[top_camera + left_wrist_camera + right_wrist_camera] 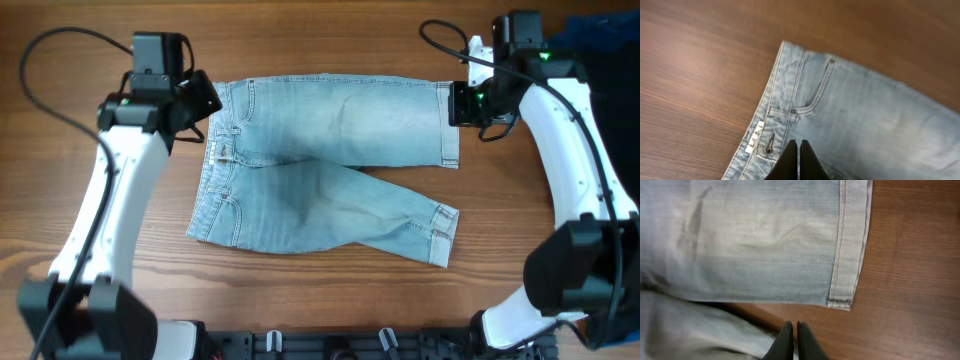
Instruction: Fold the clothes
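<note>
The clothes (330, 160), light blue faded denim shorts, lie flat in the middle of the table, waistband to the left and cuffed legs to the right. My left gripper (205, 100) hovers at the waistband's upper corner. In the left wrist view it (798, 143) is shut with nothing between its fingers, over the denim (865, 110) beside a front pocket and the label. My right gripper (462, 105) is at the upper leg's cuff. In the right wrist view it (795, 325) is shut and empty, over bare wood just below the cuffed hem (850, 240) and beside the lower leg's edge (690, 330).
A dark blue cloth (600, 30) and a black garment (625, 100) lie at the far right behind the right arm. A black rail (350, 345) runs along the front edge. Bare wooden tabletop (330, 40) surrounds the shorts.
</note>
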`<action>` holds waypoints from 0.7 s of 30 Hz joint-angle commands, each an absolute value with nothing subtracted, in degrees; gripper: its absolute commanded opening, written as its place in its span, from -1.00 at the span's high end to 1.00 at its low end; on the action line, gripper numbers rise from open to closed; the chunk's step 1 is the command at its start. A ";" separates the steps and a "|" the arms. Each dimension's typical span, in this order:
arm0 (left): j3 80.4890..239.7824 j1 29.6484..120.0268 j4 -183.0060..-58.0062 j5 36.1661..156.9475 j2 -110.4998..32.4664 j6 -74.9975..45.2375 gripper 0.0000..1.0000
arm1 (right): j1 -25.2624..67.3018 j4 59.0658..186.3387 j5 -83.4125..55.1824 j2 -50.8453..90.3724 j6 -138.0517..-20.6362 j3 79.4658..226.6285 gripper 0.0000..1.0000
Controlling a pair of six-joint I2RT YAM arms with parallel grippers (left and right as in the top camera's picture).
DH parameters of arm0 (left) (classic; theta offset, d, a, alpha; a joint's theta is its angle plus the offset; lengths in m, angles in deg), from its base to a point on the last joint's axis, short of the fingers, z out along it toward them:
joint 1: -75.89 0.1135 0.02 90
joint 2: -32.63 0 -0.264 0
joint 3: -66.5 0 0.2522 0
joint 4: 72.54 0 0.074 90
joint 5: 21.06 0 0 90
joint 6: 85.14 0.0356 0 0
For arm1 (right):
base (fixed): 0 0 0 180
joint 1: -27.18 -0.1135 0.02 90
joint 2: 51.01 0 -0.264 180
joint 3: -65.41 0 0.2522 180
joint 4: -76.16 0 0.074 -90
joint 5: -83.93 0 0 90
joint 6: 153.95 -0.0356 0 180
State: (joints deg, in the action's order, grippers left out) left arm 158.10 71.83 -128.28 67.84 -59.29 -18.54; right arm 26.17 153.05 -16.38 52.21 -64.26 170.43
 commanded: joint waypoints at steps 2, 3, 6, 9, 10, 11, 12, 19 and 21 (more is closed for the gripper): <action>157.84 71.77 -127.64 69.54 -64.32 -18.67 0.92 | 26.08 149.38 -17.10 59.90 -64.09 170.54 0.91; 157.84 71.77 -127.45 69.54 -64.91 -18.67 0.91 | 26.08 147.96 -17.12 62.05 -64.26 170.54 0.91; 157.84 71.77 -127.45 69.52 -65.52 -18.65 0.90 | 26.06 145.88 -17.12 66.09 -65.09 170.54 0.91; 157.84 71.77 -127.42 69.50 -66.00 -18.21 0.88 | 25.90 145.03 -17.12 69.72 -66.23 170.54 0.91; 157.84 71.77 -127.42 69.50 -66.28 -18.15 0.87 | 25.86 144.94 -17.10 71.03 -67.45 170.54 0.91; 157.84 71.77 -127.47 69.52 -66.61 -18.04 0.86 | 25.86 144.79 -17.12 71.93 -68.07 170.54 0.91; 157.84 71.77 -127.49 69.50 -66.85 -18.04 0.85 | 25.86 144.57 -17.10 72.78 -68.63 170.54 0.92; 157.84 71.79 -127.21 69.48 -67.90 -18.04 0.84 | 25.86 138.82 -13.32 78.96 -71.58 170.54 0.91; 157.84 71.79 -127.18 69.48 -67.90 -18.04 0.84 | 25.86 136.00 -13.16 81.19 -71.63 170.54 0.91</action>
State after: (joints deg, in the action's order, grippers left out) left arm 158.10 71.83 -127.31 68.89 -67.35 -18.52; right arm 26.21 139.59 -16.11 74.96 -69.66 170.81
